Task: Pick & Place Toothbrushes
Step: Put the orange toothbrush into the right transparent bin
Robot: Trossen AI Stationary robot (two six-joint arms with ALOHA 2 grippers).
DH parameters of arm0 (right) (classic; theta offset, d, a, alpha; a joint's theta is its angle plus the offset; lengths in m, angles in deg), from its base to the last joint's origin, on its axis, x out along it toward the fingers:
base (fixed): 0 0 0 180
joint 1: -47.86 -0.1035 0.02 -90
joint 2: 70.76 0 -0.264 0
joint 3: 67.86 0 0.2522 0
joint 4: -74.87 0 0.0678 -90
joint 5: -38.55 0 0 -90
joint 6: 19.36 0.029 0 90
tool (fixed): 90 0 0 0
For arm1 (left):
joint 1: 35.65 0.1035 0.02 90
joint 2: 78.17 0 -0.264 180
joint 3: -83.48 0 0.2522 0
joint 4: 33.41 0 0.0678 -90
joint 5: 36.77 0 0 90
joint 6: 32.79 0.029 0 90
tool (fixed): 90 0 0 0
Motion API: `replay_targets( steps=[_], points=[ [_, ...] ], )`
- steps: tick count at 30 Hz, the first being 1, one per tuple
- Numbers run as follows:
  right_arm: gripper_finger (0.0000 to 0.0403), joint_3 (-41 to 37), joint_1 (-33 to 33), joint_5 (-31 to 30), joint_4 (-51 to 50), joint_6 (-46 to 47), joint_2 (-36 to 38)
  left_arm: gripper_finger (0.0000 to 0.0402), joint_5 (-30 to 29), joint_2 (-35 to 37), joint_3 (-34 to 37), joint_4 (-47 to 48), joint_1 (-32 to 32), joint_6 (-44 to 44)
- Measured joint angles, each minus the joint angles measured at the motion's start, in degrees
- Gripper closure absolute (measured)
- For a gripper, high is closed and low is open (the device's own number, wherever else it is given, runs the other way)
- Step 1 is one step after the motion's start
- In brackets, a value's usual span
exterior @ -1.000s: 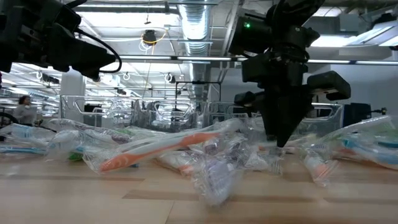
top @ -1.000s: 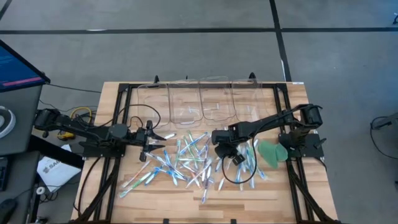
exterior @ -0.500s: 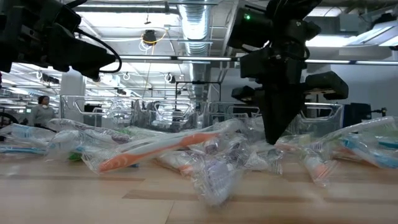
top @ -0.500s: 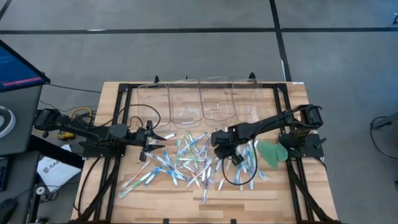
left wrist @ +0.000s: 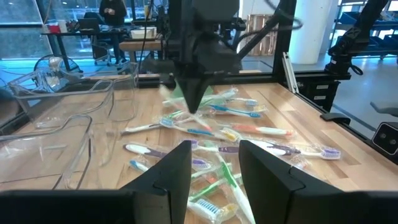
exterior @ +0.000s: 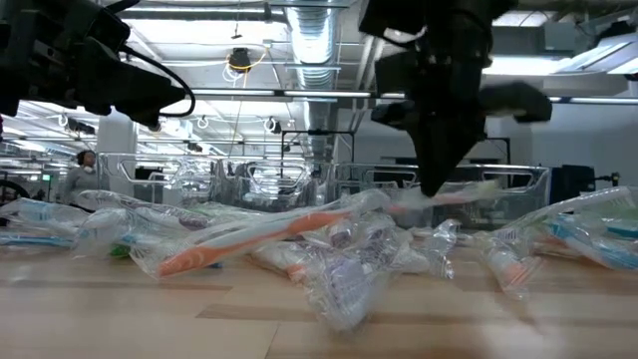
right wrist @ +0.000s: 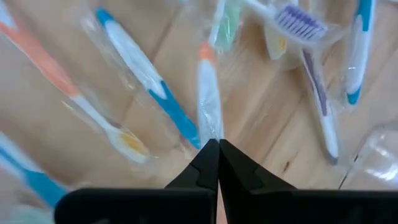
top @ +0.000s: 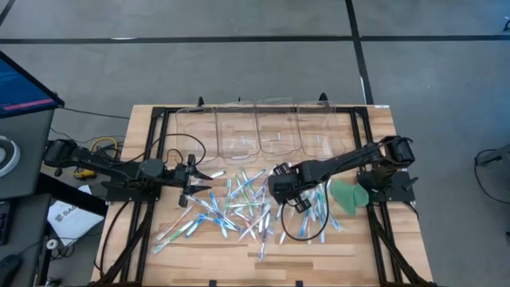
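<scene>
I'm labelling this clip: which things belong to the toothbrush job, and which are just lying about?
Job: toothbrushes; one toothbrush pinched in the right gripper; left gripper, open, waiting beside them; clear bins, likely the destination.
Lying about: green disc; monitor.

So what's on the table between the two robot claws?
In the high view, the toothbrushes lie scattered between the left gripper and the right gripper.

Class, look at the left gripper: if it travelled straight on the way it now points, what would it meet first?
Probably the right gripper, which lies just ahead of the left gripper. How soon it would touch is unclear.
</scene>
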Motion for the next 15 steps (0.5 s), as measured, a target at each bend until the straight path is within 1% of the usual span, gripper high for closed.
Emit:
replay_targets(
  steps=[3, 5, 12, 15],
  points=[
    [0.0402, 3.33, -0.02, 0.14, -3.98, 5.76, 0.00, 0.0272, -0.13, 0.00, -0.02, 0.00, 0.00, 0.00],
    [0.0402, 5.59, -0.11, 0.36, -6.57, 7.99, 0.00, 0.0272, -0.13, 0.00, 0.00, 0.00, 0.00, -0.01],
    [0.0402, 11.96, -3.65, 2.09, -13.69, 7.66, 0.00, 0.0272, -0.13, 0.00, -0.01, 0.02, 0.00, -0.18],
    [0.0403, 14.42, -4.50, -0.41, -18.05, 10.47, 0.01, 0.0273, -0.13, 0.00, -0.01, 0.02, 0.00, -0.20]
  ],
)
